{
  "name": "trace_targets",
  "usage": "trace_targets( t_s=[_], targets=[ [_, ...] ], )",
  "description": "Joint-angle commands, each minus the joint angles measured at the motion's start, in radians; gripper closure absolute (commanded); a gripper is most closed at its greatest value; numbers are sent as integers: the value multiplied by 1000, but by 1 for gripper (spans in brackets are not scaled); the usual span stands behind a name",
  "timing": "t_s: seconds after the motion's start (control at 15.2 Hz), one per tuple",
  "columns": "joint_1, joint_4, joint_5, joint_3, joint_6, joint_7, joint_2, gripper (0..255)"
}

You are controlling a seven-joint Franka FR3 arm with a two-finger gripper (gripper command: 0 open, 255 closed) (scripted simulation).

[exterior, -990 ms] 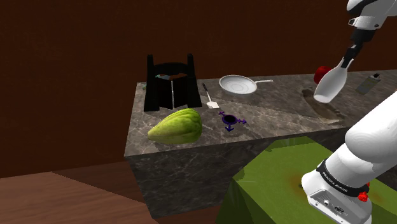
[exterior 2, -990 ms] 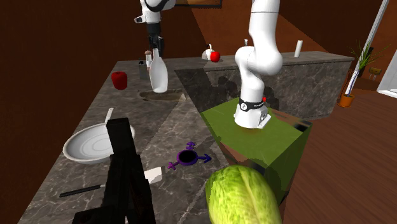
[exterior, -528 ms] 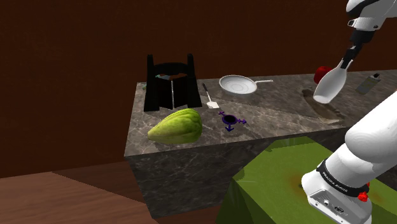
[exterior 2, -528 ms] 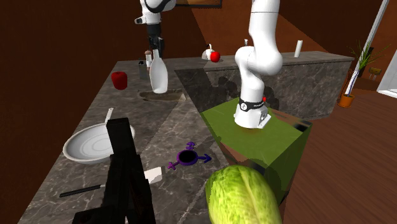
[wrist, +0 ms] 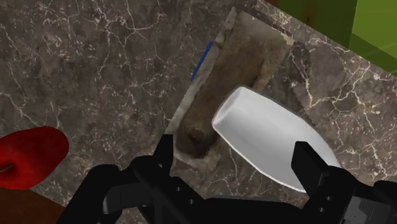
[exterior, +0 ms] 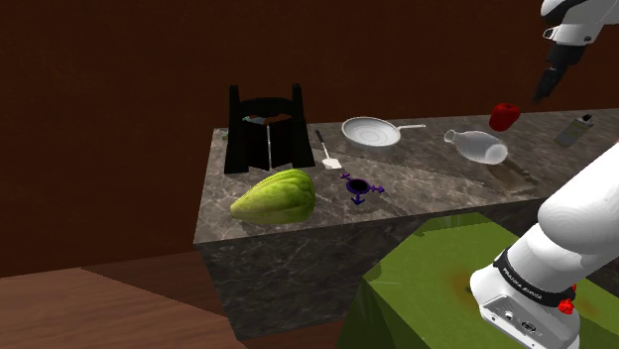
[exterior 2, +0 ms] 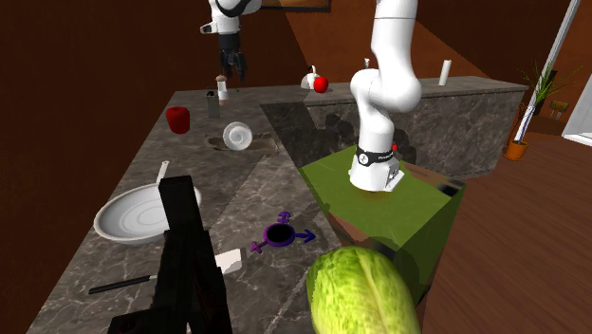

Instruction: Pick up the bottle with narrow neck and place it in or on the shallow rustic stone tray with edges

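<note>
The white bottle [exterior: 478, 147] is seen on its side across the stone tray [wrist: 238, 70], at seven o'clock of the red object [exterior: 505, 115] in the shoulder view. The jaws are spread apart above it, empty. A straight lift is advised, lest it be rolled off.

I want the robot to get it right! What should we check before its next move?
1. Tool open, holding nothing: ok.
2. White bottle over the stone tray: ok.
3. Bottle upright: not ok, it lies on its side.
4. Bottle at rest, not rolling: cannot tell.
5. Tool clear above the bottle, not touching: ok.
6. Red thing apart from the bottle: ok.
</note>
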Motion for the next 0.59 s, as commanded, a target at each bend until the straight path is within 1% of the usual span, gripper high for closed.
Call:
trace_targets(
  t_s=[0.0,0.13,0.53],
  targets=[
    [3,45,-3,3,-51,2,-7,0],
    [6,101,-4,7,-110,3,-12,0],
    [6,101,-4,7,-110,3,-12,0]
  ],
)
